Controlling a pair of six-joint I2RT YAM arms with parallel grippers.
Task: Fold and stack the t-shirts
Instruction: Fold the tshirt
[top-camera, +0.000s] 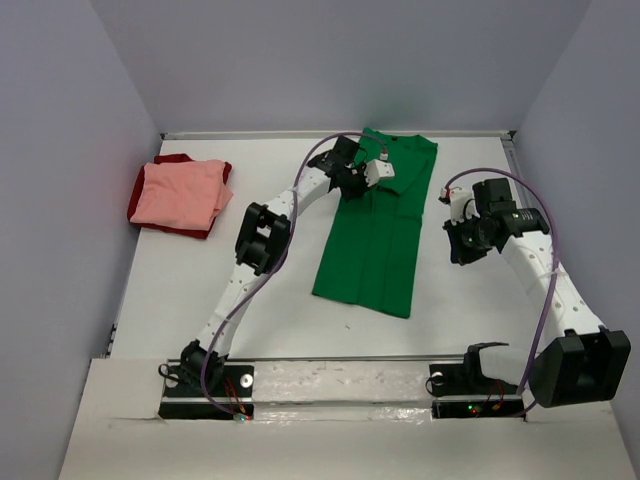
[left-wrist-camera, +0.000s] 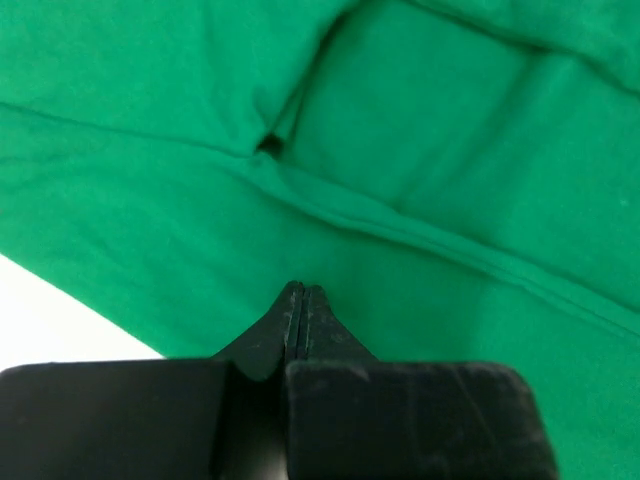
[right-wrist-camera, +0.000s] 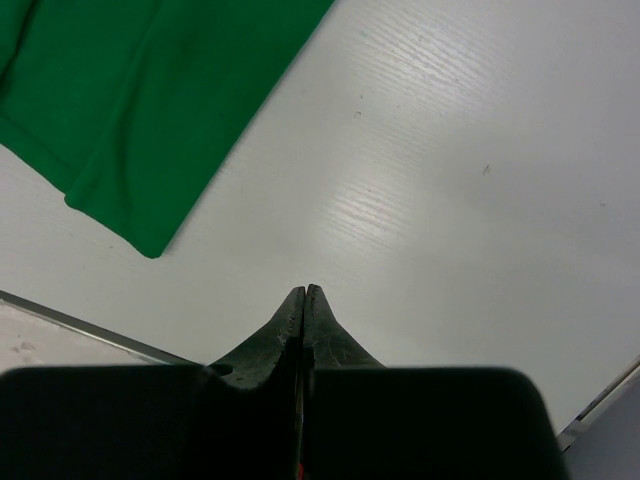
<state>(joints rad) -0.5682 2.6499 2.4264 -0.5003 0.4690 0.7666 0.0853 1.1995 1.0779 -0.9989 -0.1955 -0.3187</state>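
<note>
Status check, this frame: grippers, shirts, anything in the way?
Left gripper shut, empty, over green t-shirt. Right gripper shut, empty, over bare table. Green one lies long mid-table, unstacked; pink t-shirt sits on dark red t-shirt, far left. Nothing blocking.

No text, label, brand, number or sign can be read in any of the three views. The green t-shirt (top-camera: 375, 225) shows only plain cloth, and so does the salmon pink t-shirt (top-camera: 180, 192) lying to its left.
</note>
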